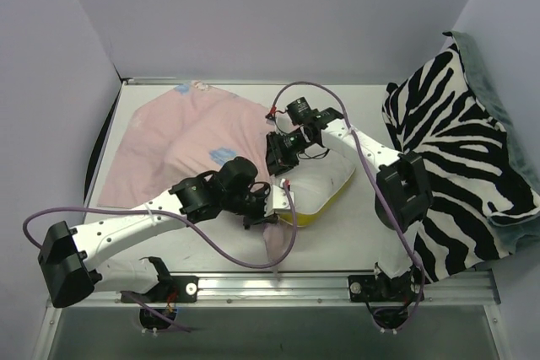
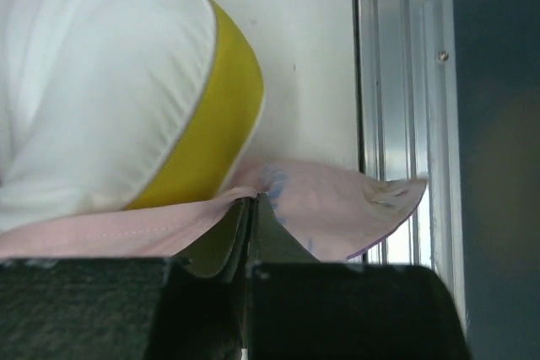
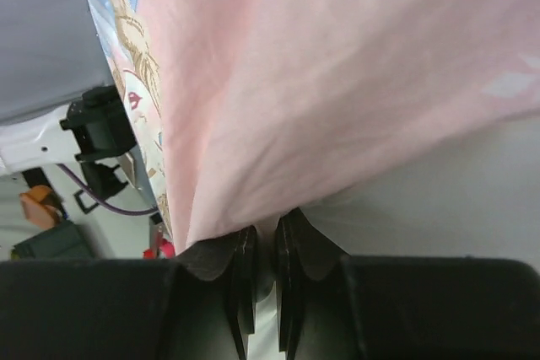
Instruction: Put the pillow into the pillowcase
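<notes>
The pillowcase point(image 1: 181, 137) lies pale pink side out across the left and middle of the table. Its open end reaches the pillow point(image 1: 325, 187), a plump white cushion with a yellow band, at the centre. My left gripper point(image 1: 267, 205) sits at the pillow's near left corner. In the left wrist view the left gripper point(image 2: 251, 204) is shut on the pillowcase point(image 2: 329, 208) hem, just under the pillow point(image 2: 101, 82). My right gripper point(image 1: 278, 154) is at the pillow's far left. In the right wrist view it point(image 3: 266, 232) is shut on a fold of the pillowcase point(image 3: 337, 82).
A zebra-striped blanket point(image 1: 460, 149) is heaped at the right side, over a teal cloth point(image 1: 498, 99). A metal rail point(image 1: 337, 282) runs along the table's near edge. Walls close in the left, back and right. A purple cable point(image 1: 253, 259) loops over the near table.
</notes>
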